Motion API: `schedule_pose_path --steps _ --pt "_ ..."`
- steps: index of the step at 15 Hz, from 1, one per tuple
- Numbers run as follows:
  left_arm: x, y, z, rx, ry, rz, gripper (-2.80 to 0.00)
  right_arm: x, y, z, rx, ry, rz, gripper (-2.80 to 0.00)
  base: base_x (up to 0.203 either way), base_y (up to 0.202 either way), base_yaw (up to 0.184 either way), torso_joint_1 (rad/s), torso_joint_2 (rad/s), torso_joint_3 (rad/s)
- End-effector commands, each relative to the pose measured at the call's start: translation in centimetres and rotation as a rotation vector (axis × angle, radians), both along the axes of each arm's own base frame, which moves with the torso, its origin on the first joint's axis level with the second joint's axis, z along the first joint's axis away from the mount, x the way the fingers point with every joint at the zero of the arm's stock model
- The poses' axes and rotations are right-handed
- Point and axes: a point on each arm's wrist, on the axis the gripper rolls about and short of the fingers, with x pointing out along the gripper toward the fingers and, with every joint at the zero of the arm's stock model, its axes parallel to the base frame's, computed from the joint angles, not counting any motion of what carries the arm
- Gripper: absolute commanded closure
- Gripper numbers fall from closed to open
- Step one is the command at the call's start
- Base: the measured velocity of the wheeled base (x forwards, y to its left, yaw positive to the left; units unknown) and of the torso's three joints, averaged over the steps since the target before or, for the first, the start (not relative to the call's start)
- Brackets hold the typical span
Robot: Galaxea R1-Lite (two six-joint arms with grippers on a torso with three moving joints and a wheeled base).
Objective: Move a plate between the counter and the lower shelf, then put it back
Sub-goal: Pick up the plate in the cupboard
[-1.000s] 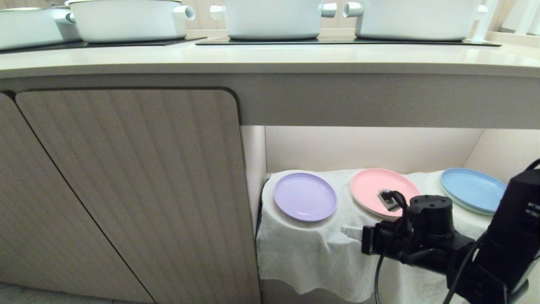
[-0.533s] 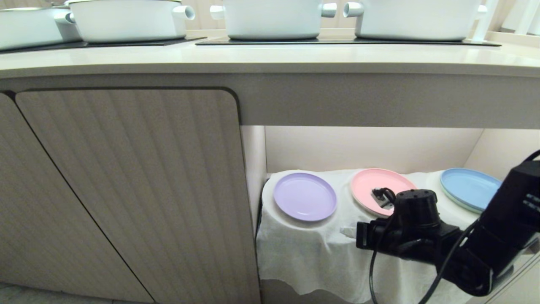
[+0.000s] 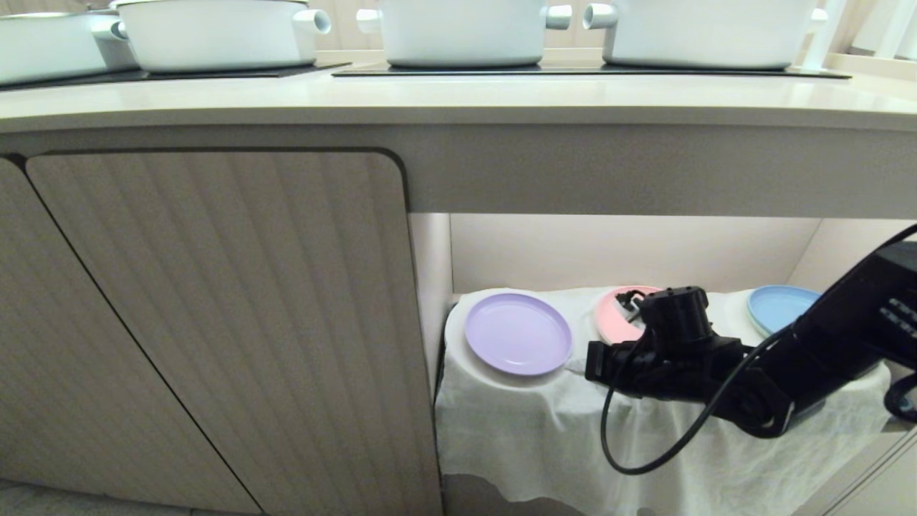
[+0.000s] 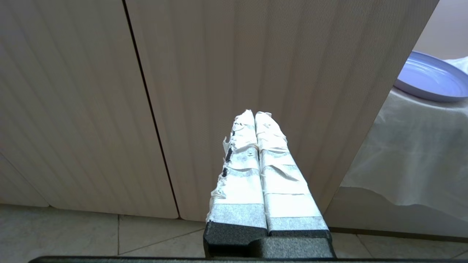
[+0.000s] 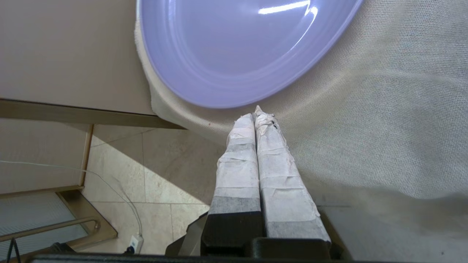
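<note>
**Right arm reaches level toward the lilac plate on the lower shelf**

Head view: the right arm comes in from the right edge, its dark forearm slanting down and leftward, then the wrist running roughly level across the front of the lower shelf (image 3: 630,251). The right gripper (image 3: 577,368) points left at the plate (image 3: 518,333), its tip just beside the plate's right rim; whether it touches cannot be told here. The plate lies flat on the white cloth (image 3: 530,437) at the left end of the recess. The wrist hides most of the pink plate (image 3: 610,317), and the forearm covers part of the blue plate (image 3: 777,307). A black cable (image 3: 645,459) loops below the wrist. Above, the counter (image 3: 458,100) carries white pots (image 3: 462,32) on black cooktop panels. The left arm is out of this view.

Left wrist view: the left gripper (image 4: 255,116) hangs low before the ribbed cabinet door (image 4: 237,54), above the tiled floor (image 4: 91,233). Its taped fingers (image 4: 241,171) lie pressed together, holding nothing. The plate's edge (image 4: 427,78) shows well apart from it, at the side.

Right wrist view: the right gripper's (image 5: 257,113) taped fingers (image 5: 239,160) are pressed together and empty. Their tips sit at the plate's (image 5: 237,51) near rim, over the cloth (image 5: 384,128); contact cannot be told.
</note>
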Motion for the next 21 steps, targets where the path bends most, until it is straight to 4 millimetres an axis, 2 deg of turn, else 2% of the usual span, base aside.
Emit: schedule_pose_path --steps 1,4,7,8,16,21 --pt "0.0 0.0 0.0 -0.001 0.001 0.0 0.0 1.1 0.4 0.1 0.001 0.014 0.0 0.0 0.0 0.0 0.0 0.0 0.0 0.0" --pt "0.0 0.0 0.0 -0.001 0.001 0.001 0.0 2.1 0.8 0.3 0.019 0.042 -0.021 0.0 0.0 0.0 0.0 0.0 0.0 0.0" --pt "0.0 0.0 0.0 -0.001 0.001 0.0 0.0 2.2 0.7 0.2 0.018 0.059 -0.027 0.0 0.0 0.0 0.0 0.0 0.0 0.0" --pt "0.0 0.0 0.0 -0.001 0.001 0.0 0.0 2.1 0.7 0.1 0.011 0.073 -0.03 -2.8 0.0 0.0 0.0 0.0 0.0 0.0" --pt "0.0 0.0 0.0 -0.001 0.001 0.0 0.0 2.0 0.4 -0.4 -0.016 0.08 -0.081 -2.8 0.0 0.0 0.0 0.0 0.0 0.0" --pt "0.0 0.0 0.0 -0.001 0.001 0.002 0.0 2.8 0.6 -0.9 -0.016 0.022 -0.111 -2.8 0.0 0.0 0.0 0.0 0.0 0.0"
